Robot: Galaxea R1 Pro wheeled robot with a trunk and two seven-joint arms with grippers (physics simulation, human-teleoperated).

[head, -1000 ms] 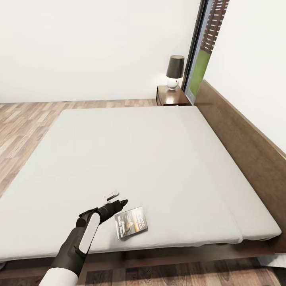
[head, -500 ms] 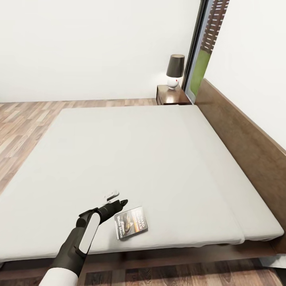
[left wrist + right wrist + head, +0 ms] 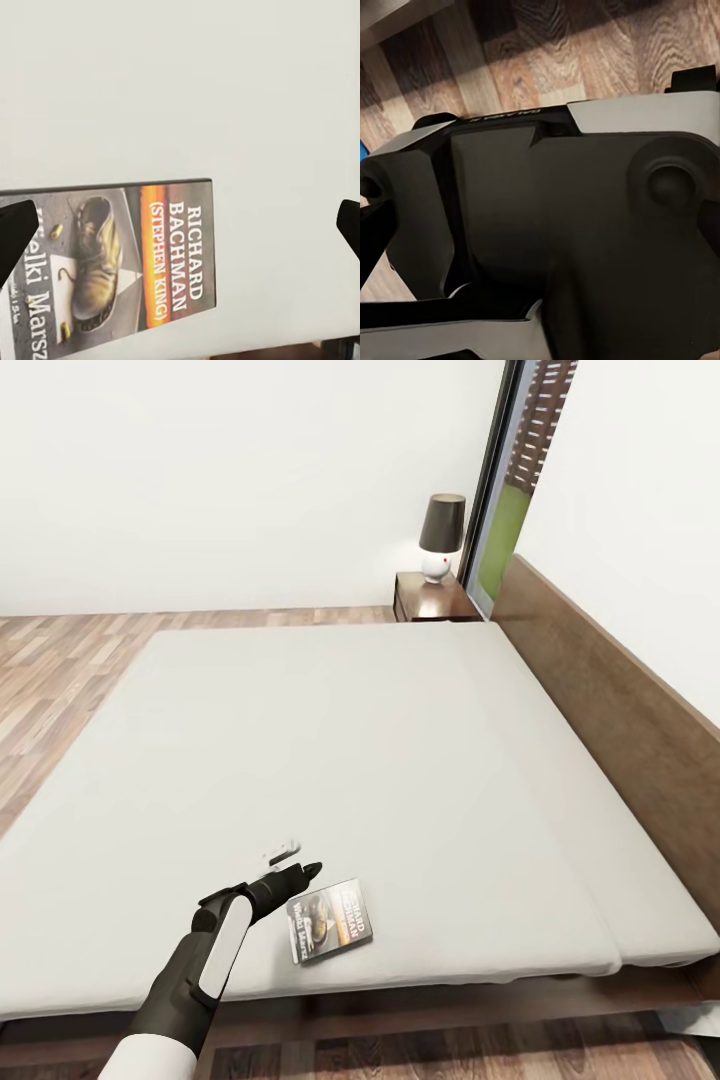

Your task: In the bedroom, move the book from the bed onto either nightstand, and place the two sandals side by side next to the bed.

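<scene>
The book (image 3: 330, 920) lies flat on the bed (image 3: 360, 760), close to the mattress's near edge. Its black cover with white lettering, an orange band and a boot picture is seen close up in the left wrist view (image 3: 105, 270). My left gripper (image 3: 292, 862) hovers just left of and above the book, open, with its dark fingertips (image 3: 15, 232) spread wide and nothing between them (image 3: 180, 225). The right gripper (image 3: 540, 225) stands open, facing my own dark body over wood floor. A nightstand (image 3: 432, 602) stands at the bed's far corner. The sandals are out of view.
A black-shaded lamp (image 3: 440, 538) with a white base stands on the nightstand. The dark wooden headboard (image 3: 620, 710) runs along the bed's right side. Wood-plank floor (image 3: 60, 660) lies to the bed's left and front. A tall window (image 3: 510, 490) is behind the nightstand.
The head view has shifted very slightly. My left gripper and the book keep the same places relative to each other.
</scene>
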